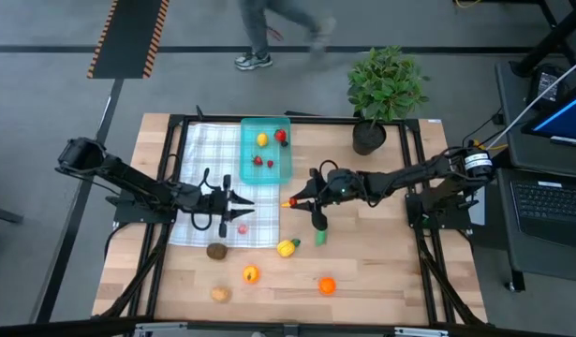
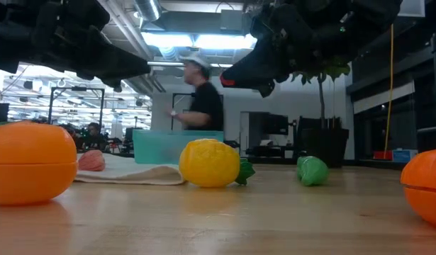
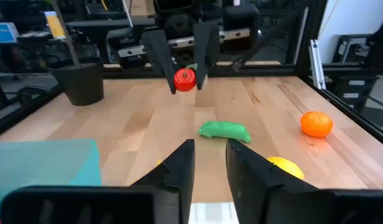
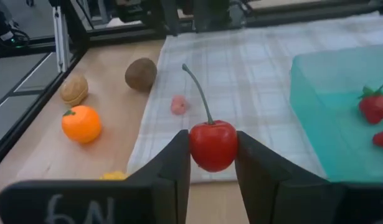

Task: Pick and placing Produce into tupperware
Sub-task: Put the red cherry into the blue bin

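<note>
Red cherry (image 4: 212, 144) pinched in right gripper (image 4: 213, 163), held up w/ box (image 1: 266, 148) at 11 o'clock for dropping. Left gripper (image 3: 210, 163), narrow gap, empty, over cloth (image 1: 217, 178).

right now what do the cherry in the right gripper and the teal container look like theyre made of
Cherry, held in the right gripper: probably hard plastic, its glossy red skin catching a highlight, with a thin stiff stem. Teal container: likely translucent, slightly frosted plastic; the red pieces inside show clearly through its open top.
</note>
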